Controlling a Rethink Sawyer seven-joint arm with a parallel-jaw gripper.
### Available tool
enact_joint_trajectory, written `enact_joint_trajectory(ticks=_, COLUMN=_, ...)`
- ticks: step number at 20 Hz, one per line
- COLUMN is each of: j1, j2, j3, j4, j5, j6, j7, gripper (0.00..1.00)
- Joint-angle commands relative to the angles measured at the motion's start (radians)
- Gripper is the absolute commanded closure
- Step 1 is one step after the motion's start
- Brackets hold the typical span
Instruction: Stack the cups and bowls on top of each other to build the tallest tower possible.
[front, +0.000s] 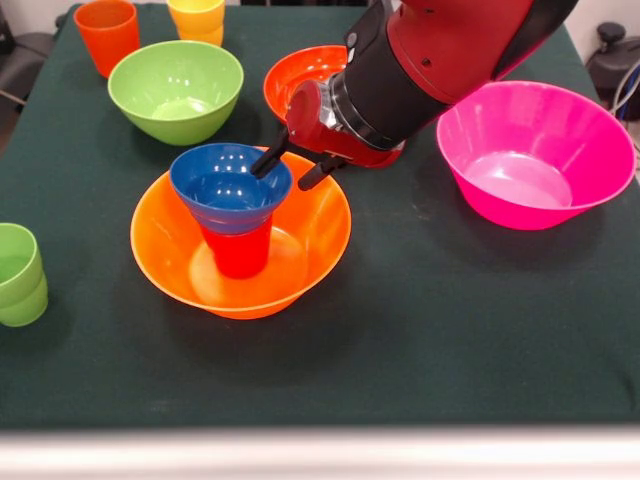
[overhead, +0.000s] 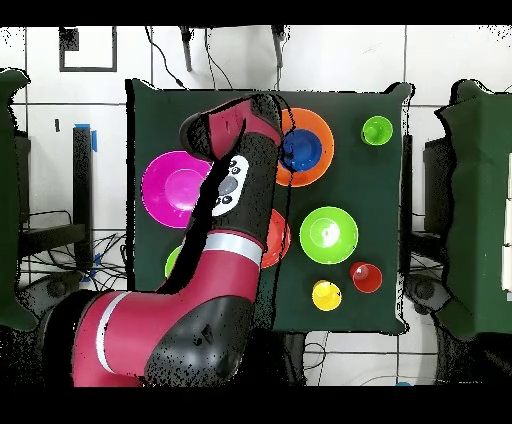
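Note:
A large orange bowl (front: 310, 230) sits mid-table. A red cup (front: 238, 252) stands inside it, and a small blue bowl (front: 225, 185) rests on the cup. My gripper (front: 282, 177) is at the blue bowl's right rim. One finger (front: 265, 163) reaches inside the rim and the other is outside, clearly apart, so it is open. One light green cup stands at the left edge. In the overhead view the arm covers the gripper; the blue bowl (overhead: 300, 150) and the orange bowl (overhead: 322, 128) show beside it.
A light green bowl (front: 176, 90), an orange cup (front: 107, 35) and a yellow cup (front: 197, 18) stand at the far left. A red-orange bowl (front: 300, 75) sits behind the arm. A large pink bowl (front: 535, 150) is at the right. Another green bowl (overhead: 172, 262) peeks from under the arm.

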Motion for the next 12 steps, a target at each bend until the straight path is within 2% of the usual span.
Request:
enact_joint_trajectory(ticks=1, j1=-0.012, j2=-0.020, j3=0.102, j4=0.033, j5=0.004, j6=-0.030, j7=-0.005, gripper=0.00)
enact_joint_trajectory(ticks=12, j1=-0.013, j2=-0.012, j3=0.099, j4=0.014, j5=-0.004, j6=-0.018, j7=-0.025, gripper=0.00)
